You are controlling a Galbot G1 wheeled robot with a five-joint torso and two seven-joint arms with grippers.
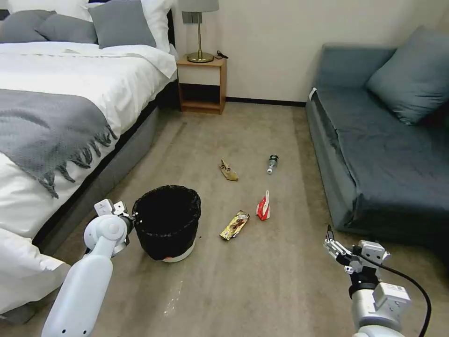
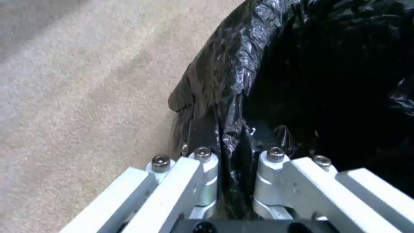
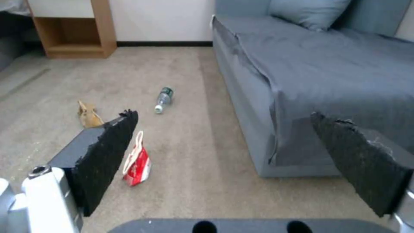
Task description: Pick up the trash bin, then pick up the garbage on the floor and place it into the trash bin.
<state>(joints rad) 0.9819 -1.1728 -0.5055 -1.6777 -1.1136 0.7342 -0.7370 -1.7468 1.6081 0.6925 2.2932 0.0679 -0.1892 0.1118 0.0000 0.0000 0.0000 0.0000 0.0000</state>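
— While the left gripper (image 2: 231,152) pinches the trash bin (image 1: 166,221) rim by the bed (image 1: 61,117), where's the garbage (image 1: 235,224)?
— Scattered on carpet (image 1: 243,281) toward the sofa (image 1: 383,154); right gripper's (image 3: 233,155) jaws spread.

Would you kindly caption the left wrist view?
Left gripper shut on the trash bin rim, pinching its black liner above beige carpet.
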